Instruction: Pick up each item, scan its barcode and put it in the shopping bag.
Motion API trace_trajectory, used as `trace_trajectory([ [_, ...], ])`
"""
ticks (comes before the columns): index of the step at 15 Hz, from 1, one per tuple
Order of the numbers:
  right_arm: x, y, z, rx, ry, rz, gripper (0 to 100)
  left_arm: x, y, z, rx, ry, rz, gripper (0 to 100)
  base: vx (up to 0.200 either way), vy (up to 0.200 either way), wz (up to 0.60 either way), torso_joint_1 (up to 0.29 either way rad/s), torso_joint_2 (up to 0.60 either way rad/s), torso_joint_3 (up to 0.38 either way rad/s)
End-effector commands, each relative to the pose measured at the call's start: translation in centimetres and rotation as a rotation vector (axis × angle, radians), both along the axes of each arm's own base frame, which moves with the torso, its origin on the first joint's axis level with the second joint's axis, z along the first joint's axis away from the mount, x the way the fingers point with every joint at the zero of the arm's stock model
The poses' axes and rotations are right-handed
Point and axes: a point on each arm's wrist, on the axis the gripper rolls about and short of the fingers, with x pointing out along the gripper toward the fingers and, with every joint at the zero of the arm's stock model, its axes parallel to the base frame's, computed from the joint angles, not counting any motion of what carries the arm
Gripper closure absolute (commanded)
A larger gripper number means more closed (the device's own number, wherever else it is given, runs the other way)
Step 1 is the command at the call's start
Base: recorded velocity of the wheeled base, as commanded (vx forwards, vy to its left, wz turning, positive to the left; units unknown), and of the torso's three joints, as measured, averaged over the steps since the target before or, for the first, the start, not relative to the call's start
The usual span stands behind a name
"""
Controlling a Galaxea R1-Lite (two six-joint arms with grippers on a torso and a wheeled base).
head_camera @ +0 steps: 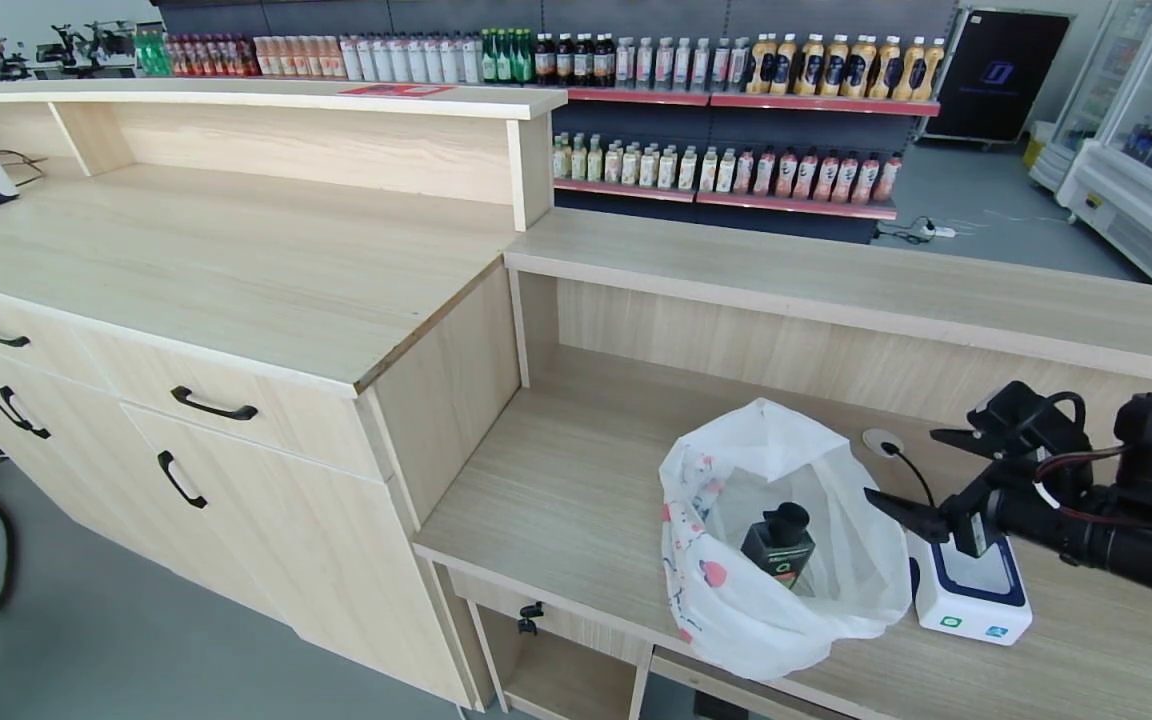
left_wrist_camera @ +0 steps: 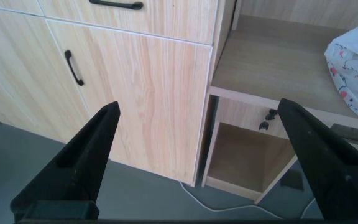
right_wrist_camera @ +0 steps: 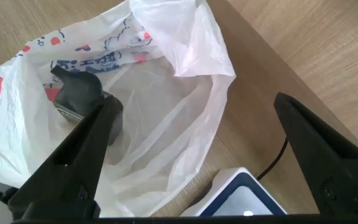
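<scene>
White bag [head_camera: 711,590] on the low counter [head_camera: 556,500] already holds the bottle [head_camera: 779,548], and the right gripper [head_camera: 901,463] hangs wide open, empty, just right of it above the scanner [head_camera: 971,595], so I'd pull away slow without snagging the rim; left gripper [left_wrist_camera: 199,106] is open too.

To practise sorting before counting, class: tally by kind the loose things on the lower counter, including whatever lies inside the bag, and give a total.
Shopping bag: 1
Dark bottle, inside the bag: 1
White and blue scanner, beside the bag: 1
Total: 3
</scene>
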Motion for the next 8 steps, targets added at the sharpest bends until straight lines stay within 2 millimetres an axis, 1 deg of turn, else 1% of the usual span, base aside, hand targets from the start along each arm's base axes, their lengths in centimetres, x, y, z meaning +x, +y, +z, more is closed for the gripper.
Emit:
trace_trajectory([
  [1,-0.4,0.0,0.9,-0.003,-0.038,0.002,0,0.0,0.0,0.0,0.000,0.001,0.000,0,0.000,0.000,0.00,0.000,0.00,0.000],
  [2,-0.5,0.0,1.0,-0.003,-0.042,0.000,0,0.0,0.0,0.0,0.000,0.000,0.000,0,0.000,0.000,0.00,0.000,0.00,0.000],
  [4,-1.2,-0.5,2.2,-0.010,-0.081,-0.024,0,0.0,0.0,0.0,0.000,0.000,0.000,0,0.000,0.000,0.00,0.000,0.00,0.000],
  [6,-2.8,-1.9,3.9,-0.023,-0.129,-0.089,0,0.0,0.0,0.0,0.000,0.000,0.000,0,0.000,0.000,0.00,0.000,0.00,0.000],
  [7,-4.1,-3.3,5.1,-0.045,-0.156,-0.176,0,0.0,0.0,0.0,0.000,0.001,0.000,0,0.000,0.000,0.00,0.000,0.00,0.000],
  [8,-4.1,-3.5,5.2,-0.048,-0.158,-0.184,0,0.0,0.0,0.0,0.000,0.001,0.000,0,0.000,0.000,0.00,0.000,0.00,0.000],
])
